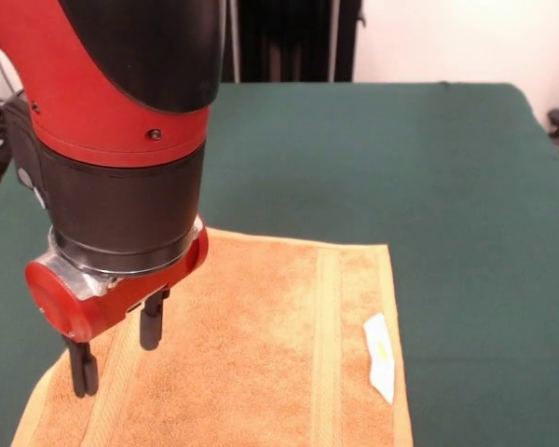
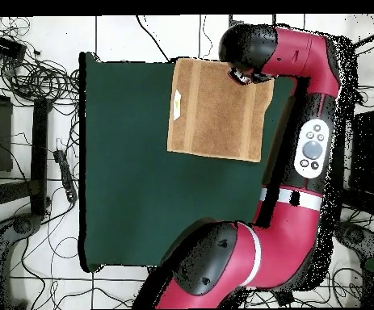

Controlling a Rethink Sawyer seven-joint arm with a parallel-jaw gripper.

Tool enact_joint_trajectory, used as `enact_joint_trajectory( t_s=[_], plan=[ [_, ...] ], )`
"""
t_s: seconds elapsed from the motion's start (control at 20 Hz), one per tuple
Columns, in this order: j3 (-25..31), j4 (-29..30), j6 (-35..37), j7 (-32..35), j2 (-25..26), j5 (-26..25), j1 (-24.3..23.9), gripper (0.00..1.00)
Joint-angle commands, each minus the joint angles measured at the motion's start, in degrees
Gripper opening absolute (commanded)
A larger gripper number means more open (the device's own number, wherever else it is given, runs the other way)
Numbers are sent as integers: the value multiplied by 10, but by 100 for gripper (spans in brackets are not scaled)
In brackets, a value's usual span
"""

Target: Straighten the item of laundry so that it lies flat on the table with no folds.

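Towel (image 1: 261, 354) lies flat beneath the parted fingers (image 1: 150, 328).

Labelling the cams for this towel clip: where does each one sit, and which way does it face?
Front view: across the table from the robot, facing it; close on the arm's wrist and gripper, fingers open above the towel.
Overhead view: above the table, looking straight down, robot's base at the bottom; most of the arm shows.
Shared: towel, white tag, table, arm.
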Motion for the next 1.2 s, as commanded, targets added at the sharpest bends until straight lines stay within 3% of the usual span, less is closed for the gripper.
enact_joint_trajectory(
  t_s=[0.05, 0.45, 1.0, 1.2],
  plan=[
    [-25, 175, -11, 63, -33, 38, 28, 100],
    [-45, 267, -100, 183, -54, 92, 5, 100],
    [-75, 273, -107, 168, -58, 118, 16, 100],
    [-86, 305, -141, 213, -68, 140, 14, 100]
  ],
)
